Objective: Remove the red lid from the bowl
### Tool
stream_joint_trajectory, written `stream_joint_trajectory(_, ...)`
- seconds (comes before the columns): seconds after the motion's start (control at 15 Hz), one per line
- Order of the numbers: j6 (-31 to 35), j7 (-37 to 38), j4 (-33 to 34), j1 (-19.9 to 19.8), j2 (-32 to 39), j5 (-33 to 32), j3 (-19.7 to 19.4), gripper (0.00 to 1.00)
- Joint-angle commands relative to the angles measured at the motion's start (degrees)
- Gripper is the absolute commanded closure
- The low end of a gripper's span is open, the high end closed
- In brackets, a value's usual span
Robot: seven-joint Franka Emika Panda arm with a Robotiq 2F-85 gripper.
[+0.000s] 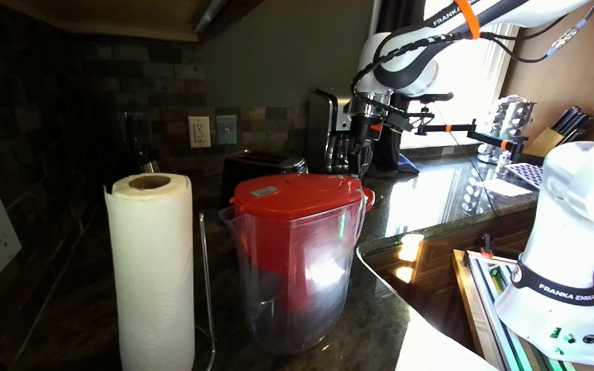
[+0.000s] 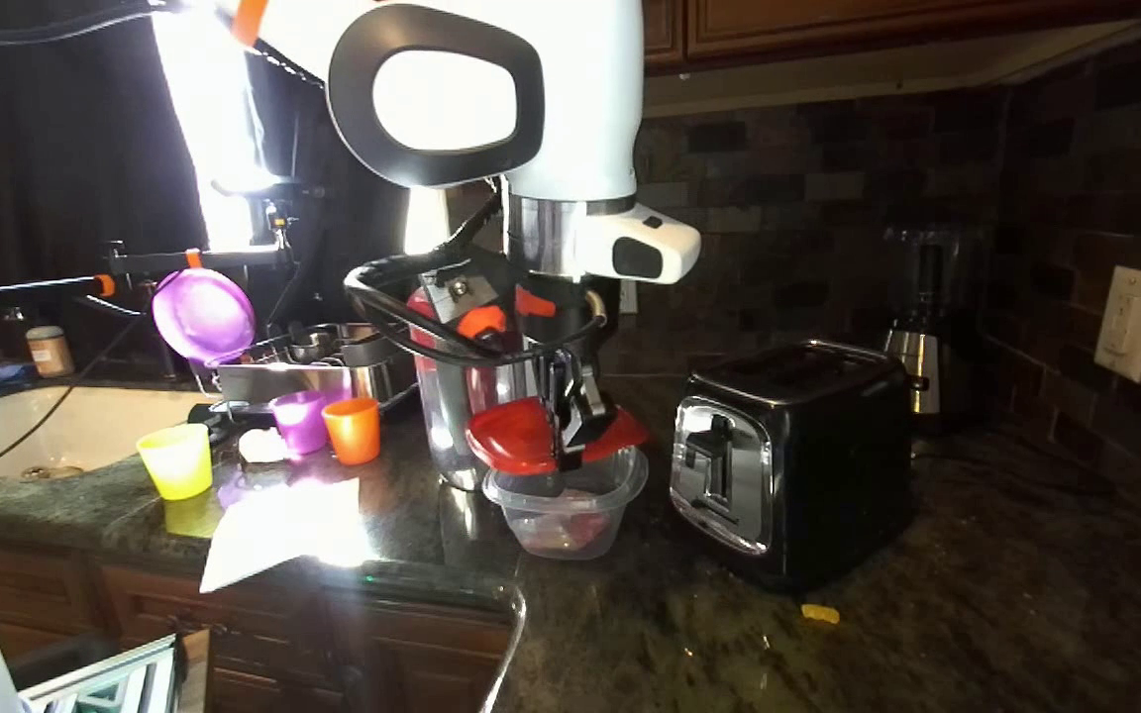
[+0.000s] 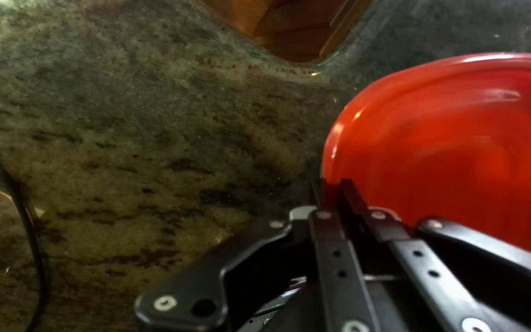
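Observation:
The red lid [image 2: 513,438] is glossy and shows in an exterior view above the rim of the clear plastic bowl [image 2: 563,525]. It looks tilted, and I cannot tell whether it still touches the rim. Something reddish lies inside the bowl. My gripper [image 2: 570,451] is shut on the lid's edge. In the wrist view the fingertips [image 3: 334,186] pinch the near left edge of the lid [image 3: 450,138], which hides most of the bowl. In an exterior view the gripper [image 1: 362,162] is behind the pitcher; I cannot make out lid or bowl there.
A clear pitcher with a large red top [image 1: 297,196] and a paper towel roll [image 1: 152,273] stand on the counter. A black toaster [image 2: 793,465] is right beside the bowl. A yellow cup [image 2: 175,461], an orange cup [image 2: 352,432] and a purple cup [image 2: 299,421] stand near the sink.

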Motion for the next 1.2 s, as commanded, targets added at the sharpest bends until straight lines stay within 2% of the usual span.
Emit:
stream_joint_trajectory(0.0, 6.7, 9.92, -4.51, 0.9, -2.6, 0.76, 2.23, 0.98)
stream_joint_trajectory(0.33, 11.94, 19.36, -6.5, 1.63, -1.95, 1.13, 4.48, 0.98)
stream_joint_trajectory(0.67, 10.76, 24.08, -6.13, 2.36, -0.92, 3.25, 4.94, 0.98)
stream_joint_trajectory(1.13, 10.94, 29.55, -7.38, 2.35, -0.61, 2.43, 6.67, 0.98)
